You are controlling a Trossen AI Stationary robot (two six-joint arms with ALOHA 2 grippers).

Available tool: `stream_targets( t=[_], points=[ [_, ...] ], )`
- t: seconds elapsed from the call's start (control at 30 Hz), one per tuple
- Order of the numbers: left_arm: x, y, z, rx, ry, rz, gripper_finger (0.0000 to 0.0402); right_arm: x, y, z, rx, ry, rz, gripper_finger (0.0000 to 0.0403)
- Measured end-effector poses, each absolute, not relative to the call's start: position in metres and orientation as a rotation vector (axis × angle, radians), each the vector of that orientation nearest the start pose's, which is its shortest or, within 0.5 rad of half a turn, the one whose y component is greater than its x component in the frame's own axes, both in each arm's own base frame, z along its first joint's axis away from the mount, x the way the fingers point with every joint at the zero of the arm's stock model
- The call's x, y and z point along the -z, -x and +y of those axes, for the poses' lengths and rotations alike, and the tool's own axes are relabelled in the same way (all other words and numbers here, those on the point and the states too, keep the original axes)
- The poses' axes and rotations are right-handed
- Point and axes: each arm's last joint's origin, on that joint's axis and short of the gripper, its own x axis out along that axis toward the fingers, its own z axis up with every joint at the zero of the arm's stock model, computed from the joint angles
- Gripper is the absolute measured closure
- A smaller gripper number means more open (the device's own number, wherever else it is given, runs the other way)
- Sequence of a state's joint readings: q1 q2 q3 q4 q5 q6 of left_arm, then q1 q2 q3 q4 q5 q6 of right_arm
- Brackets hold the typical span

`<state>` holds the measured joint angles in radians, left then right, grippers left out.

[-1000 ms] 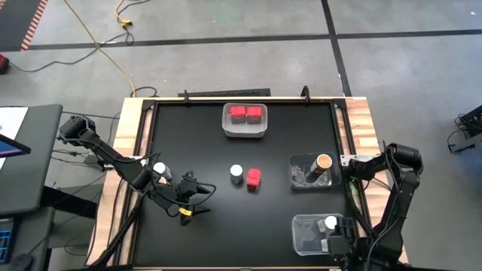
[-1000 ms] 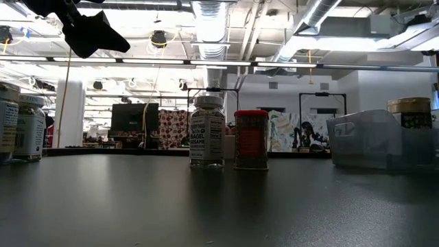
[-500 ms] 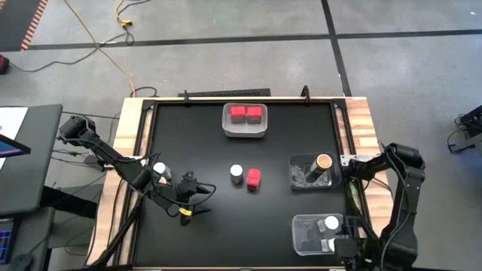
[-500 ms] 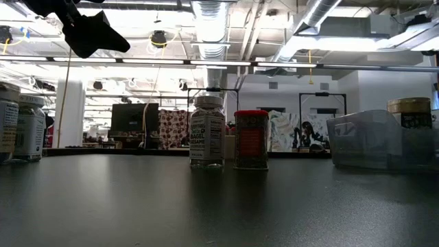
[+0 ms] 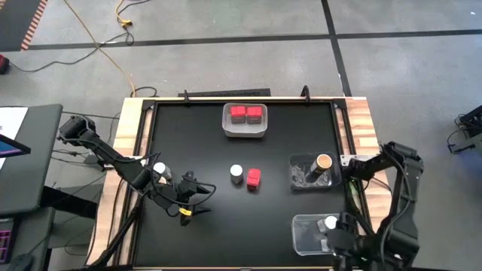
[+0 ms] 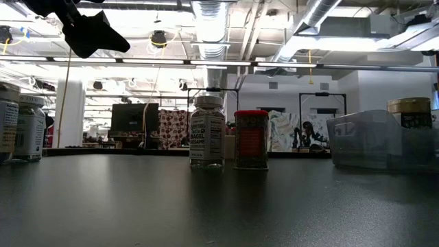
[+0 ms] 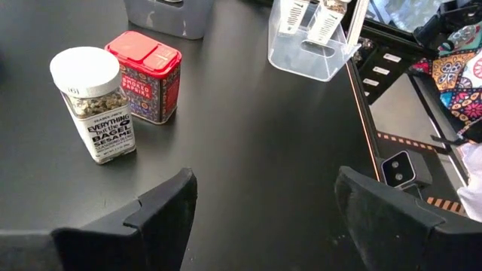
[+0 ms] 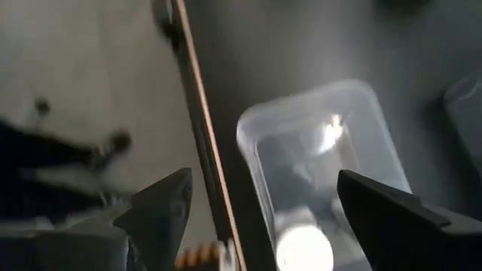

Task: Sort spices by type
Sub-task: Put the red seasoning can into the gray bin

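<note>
In the middle of the black table a white-lidded jar [image 5: 236,174] [image 7: 94,102] stands beside a red box [image 5: 254,178] [image 7: 147,75]. My left gripper [image 5: 197,188] [image 7: 265,179] hovers open, left of them, pointing at them from a distance. Another white-lidded jar [image 5: 159,170] stands by the left arm. My right gripper [image 5: 337,239] [image 8: 263,184] is open above the near-right clear bin [image 5: 307,233], which holds two white-lidded jars [image 5: 330,223] [image 8: 301,245]. Nothing lies between either gripper's fingers.
A white bin [image 5: 245,132] at the far middle holds two red boxes [image 5: 246,114]. A second clear bin [image 5: 300,175] at the right holds a brown jar [image 5: 324,162]. In the low view two jars [image 6: 20,123] stand at the left. Bare table lies toward the near edge.
My right gripper has risen above the near-right clear bin and turned about its wrist, while the white-lidded jars stay standing in the bin. The left arm and the other containers have kept still.
</note>
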<state>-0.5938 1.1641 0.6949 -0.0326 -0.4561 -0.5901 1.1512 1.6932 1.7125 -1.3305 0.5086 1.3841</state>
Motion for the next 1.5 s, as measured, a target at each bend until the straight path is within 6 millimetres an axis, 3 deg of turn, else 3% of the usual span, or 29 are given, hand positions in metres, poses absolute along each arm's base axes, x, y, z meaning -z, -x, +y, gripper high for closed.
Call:
stream_targets(
  t=[0.3,0.53,0.73,0.97,1.07,1.23,1.4,1.5],
  points=[
    [-0.244,-0.209,-0.126,-0.006,0.336,0.453,0.0099,-0.346,-0.193,0.257,0.226,-0.171,0.922,0.0044],
    [-0.243,-0.209,-0.124,-0.051,0.434,0.457,0.0099,-0.342,-0.236,0.221,0.428,-0.311,0.911,0.0047],
    [-0.249,-0.205,-0.113,-0.157,0.473,0.581,0.0101,-0.342,-0.254,0.197,0.466,-0.239,0.938,0.0063],
    [-0.279,-0.198,-0.095,-0.24,0.448,0.651,0.0106,-0.339,-0.267,0.171,0.489,-0.118,1.007,0.0072],
    [-0.289,-0.198,-0.087,-0.271,0.465,0.636,0.0106,-0.326,-0.276,0.158,0.495,-0.069,1.046,0.0072],
    [-0.299,-0.2,-0.071,-0.326,0.488,0.606,0.0106,-0.287,-0.292,0.132,0.493,-0.04,1.154,0.0072],
    [-0.299,-0.203,-0.058,-0.38,0.488,0.596,0.0106,-0.249,-0.306,0.108,0.307,-0.007,1.253,0.0072],
    [-0.299,-0.205,-0.052,-0.409,0.499,0.588,0.0106,-0.238,-0.312,0.095,0.187,0.056,1.278,0.0072]
  ],
)
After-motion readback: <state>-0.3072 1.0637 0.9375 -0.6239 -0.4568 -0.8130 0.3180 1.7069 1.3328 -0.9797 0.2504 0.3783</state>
